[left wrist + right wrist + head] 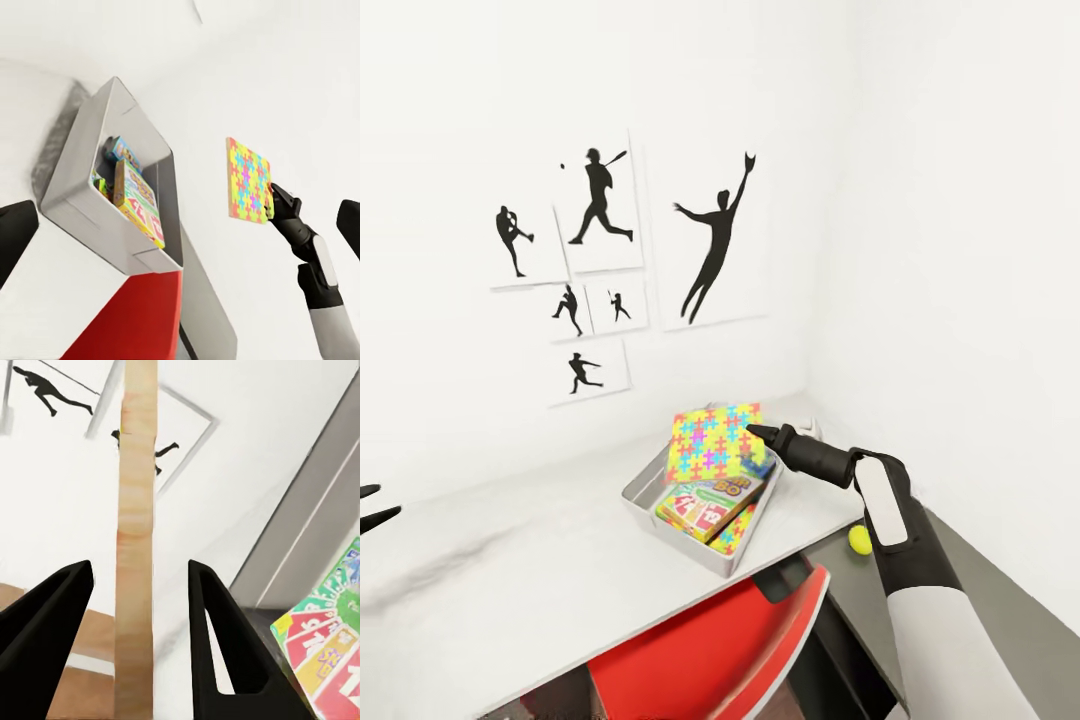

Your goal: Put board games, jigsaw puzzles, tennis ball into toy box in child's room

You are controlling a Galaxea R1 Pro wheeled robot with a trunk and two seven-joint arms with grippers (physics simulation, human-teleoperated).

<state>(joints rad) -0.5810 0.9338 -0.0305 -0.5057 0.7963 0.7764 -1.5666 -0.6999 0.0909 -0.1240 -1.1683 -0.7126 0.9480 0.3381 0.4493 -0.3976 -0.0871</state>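
A grey toy box (645, 500) stands on the white table (510, 570) by the corner wall. In it lie a green and red board game (710, 505) and a colourful puzzle (732, 535) under it. A second jigsaw puzzle (710, 440), bright yellow with coloured pieces, hangs tilted just over the box. My right gripper (758, 433) is at its right edge. In the right wrist view the puzzle's brown edge (136, 547) runs between the fingers with gaps on both sides. A yellow tennis ball (859, 540) shows just past the table's right corner. My left gripper (375, 508) is open at the far left.
A red chair (710, 650) is pushed under the table's front edge. Black silhouette pictures (600, 200) hang on the wall behind. The left wrist view shows the toy box (82, 210), the board game (139, 199) and the hanging puzzle (247, 180).
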